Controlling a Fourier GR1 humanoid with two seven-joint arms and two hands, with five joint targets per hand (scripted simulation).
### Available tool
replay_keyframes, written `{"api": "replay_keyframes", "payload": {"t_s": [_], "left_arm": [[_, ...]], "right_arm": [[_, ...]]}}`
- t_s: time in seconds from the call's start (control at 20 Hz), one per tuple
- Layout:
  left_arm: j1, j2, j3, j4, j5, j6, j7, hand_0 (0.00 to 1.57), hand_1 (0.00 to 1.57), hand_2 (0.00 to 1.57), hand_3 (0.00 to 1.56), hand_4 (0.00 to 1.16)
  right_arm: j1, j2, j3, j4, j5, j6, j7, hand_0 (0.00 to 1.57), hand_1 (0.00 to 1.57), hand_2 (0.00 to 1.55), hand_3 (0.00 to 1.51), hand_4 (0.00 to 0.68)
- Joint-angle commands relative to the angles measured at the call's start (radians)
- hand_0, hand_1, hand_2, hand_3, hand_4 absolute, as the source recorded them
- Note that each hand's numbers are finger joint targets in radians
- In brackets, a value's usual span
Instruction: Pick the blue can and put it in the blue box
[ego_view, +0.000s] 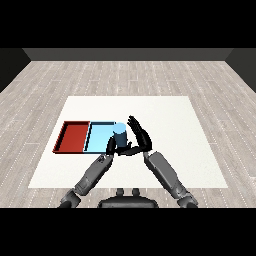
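Hands (137, 142) around blue can (120, 136)

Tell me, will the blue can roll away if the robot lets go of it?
Probably not. The blue can stands upright at the light blue tray's right edge, so it looks steady. Being tall and round, it might tip and roll if the right hand nudges it.

single head view, high and set back, facing forward over the table (200, 150).
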Motion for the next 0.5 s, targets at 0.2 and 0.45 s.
{"api": "replay_keyframes", "payload": {"t_s": [0.2, 0.45], "left_arm": [[-0.047, -0.010, 0.090, 0.179, -0.037, -0.056, -0.114, 1.57, 1.57, 1.57, 1.49, 1.13], [-0.064, 0.032, 0.108, 0.094, -0.068, -0.044, 0.005, 1.57, 1.57, 1.57, 1.49, 1.12]], "right_arm": [[0.142, -0.067, -0.092, -0.168, 0.006, 0.057, -0.012, 0.00, 0.00, 0.00, 0.00, 0.000], [0.310, -0.115, -0.147, -0.428, -0.061, 0.037, 0.056, 0.00, 0.00, 0.00, 0.00, 0.000]]}}
